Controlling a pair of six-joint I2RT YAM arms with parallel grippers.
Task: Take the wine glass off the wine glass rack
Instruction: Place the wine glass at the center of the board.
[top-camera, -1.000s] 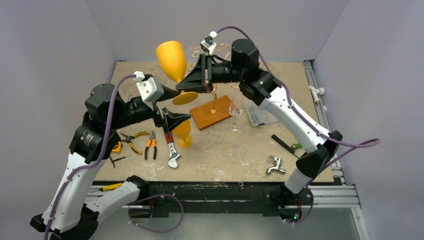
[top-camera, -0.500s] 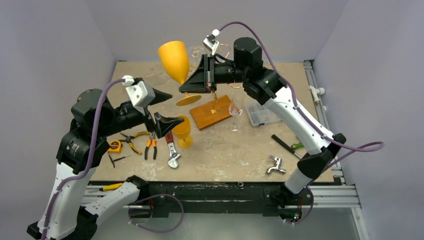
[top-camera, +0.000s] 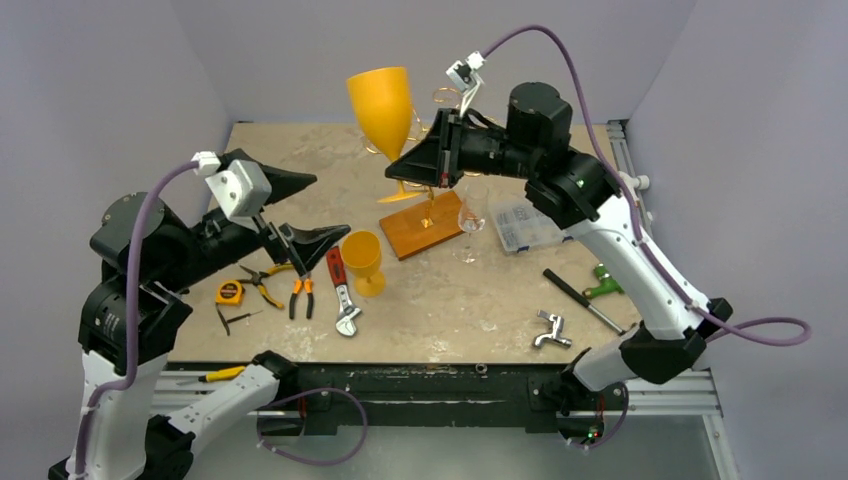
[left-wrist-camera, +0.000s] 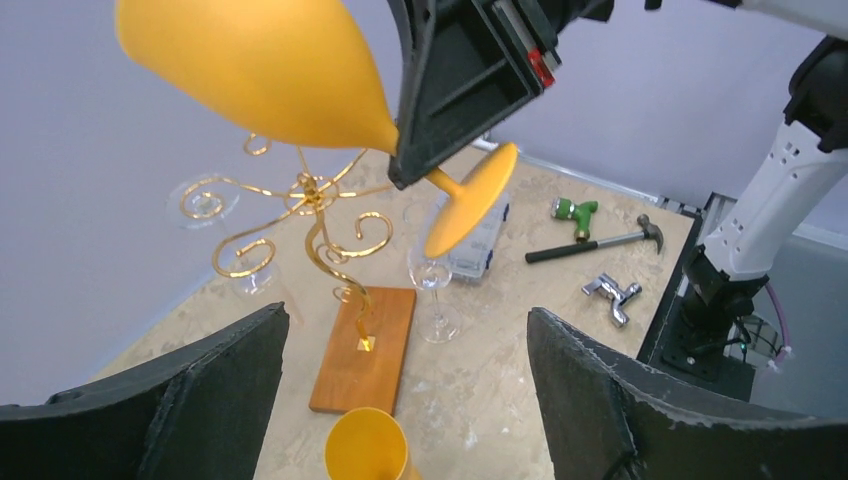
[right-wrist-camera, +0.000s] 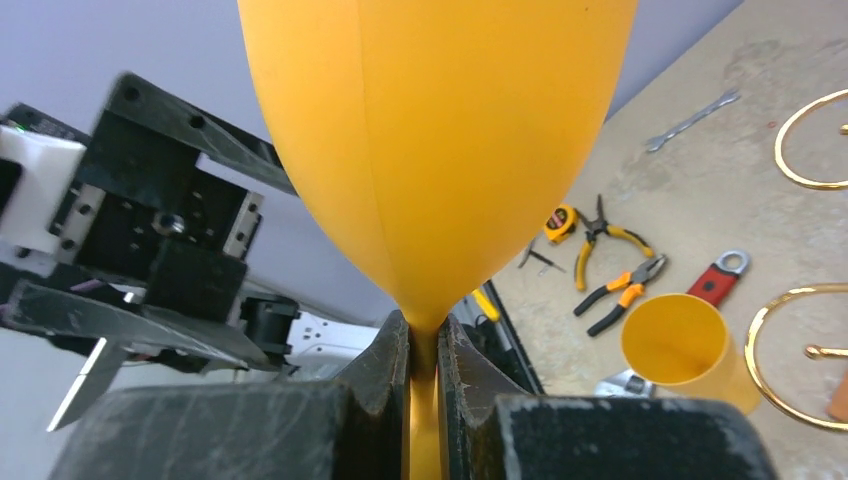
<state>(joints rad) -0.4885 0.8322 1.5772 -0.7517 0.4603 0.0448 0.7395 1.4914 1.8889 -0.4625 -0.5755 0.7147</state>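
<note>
My right gripper is shut on the stem of a yellow wine glass and holds it high, bowl up, just left of the wine glass rack. The rack is golden wire with spiral arms on a wooden base. In the right wrist view the fingers clamp the stem below the bowl. My left gripper is open and empty, lower left of the glass. Its view shows the held glass, the rack and clear glasses hanging on it.
A second yellow glass stands on the table near the base's front corner. A clear wine glass stands right of the base. Pliers, a red wrench, a tape measure, a plastic box, a faucet and a hammer lie around.
My right gripper has raised the yellow glass up and to the right, turning it more upright. My left arm has drawn back to the left, away from the glass's foot.
</note>
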